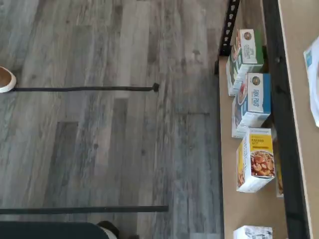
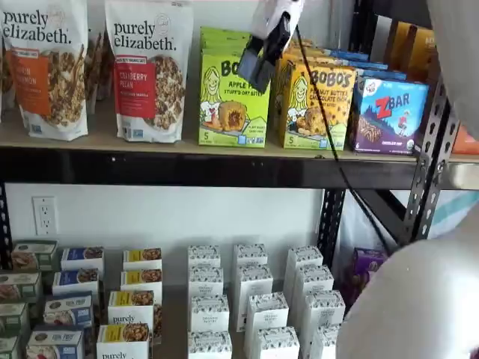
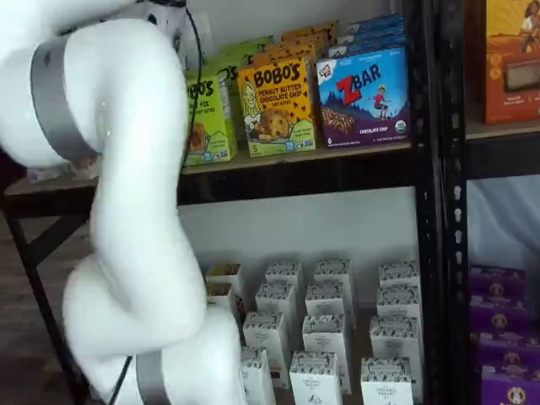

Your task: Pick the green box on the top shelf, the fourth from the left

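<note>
Fingers (image 2: pixel 258 67) show in a shelf view as one dark, blurred mass under the white gripper (image 2: pixel 263 56) body; no gap readable, no box in them, so I cannot tell how far apart they are. Gripper hangs from the view's upper edge, cable (image 2: pixel 329 142) trailing down toward 5 o'clock.

Nearest in both shelf views: the white arm (image 3: pixel 126 211), filling the near side and covering part of the shelving.

Green box (image 2: pixel 233 93) stands upright on the top shelf (image 2: pixel 187 166), right behind the fingers; they overlap its upper corner at about 1 o'clock. Contact or not: cannot tell. Other shelf view has the same box (image 3: pixel 207 114) half hidden by the arm.

Just beside it at 3 o'clock: yellow Bobo's chocolate chip box (image 2: pixel 316 105), touching or nearly so, then the blue Zbar box (image 2: pixel 389 112). At 9 o'clock: Purely Elizabeth bag (image 2: pixel 148 67), second bag (image 2: pixel 46 67) beyond.

Lower shelf, further back: rows of white cartons (image 2: pixel 254 299).

Wrist view: grey plank floor (image 1: pixel 109 124) and small boxes (image 1: pixel 251 102) on a lower board.
</note>
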Controlling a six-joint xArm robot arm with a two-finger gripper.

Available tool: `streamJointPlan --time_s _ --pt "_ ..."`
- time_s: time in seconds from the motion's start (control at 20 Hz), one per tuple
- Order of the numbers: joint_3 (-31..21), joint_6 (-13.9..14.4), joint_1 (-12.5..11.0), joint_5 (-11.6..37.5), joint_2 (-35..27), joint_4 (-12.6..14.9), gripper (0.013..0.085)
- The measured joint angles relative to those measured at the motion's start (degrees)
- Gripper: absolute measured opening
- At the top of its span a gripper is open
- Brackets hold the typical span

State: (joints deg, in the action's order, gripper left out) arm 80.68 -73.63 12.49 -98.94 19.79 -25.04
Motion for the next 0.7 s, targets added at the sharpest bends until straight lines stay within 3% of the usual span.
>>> streamJointPlan --time_s 0.25,0.7 --pt "4.63 0.57 -0.01 -2.55 -2.58 2.05 0.0850" --pt "5.98 0.15 -1.01 -0.66 -3.04 0.48 0.0850"
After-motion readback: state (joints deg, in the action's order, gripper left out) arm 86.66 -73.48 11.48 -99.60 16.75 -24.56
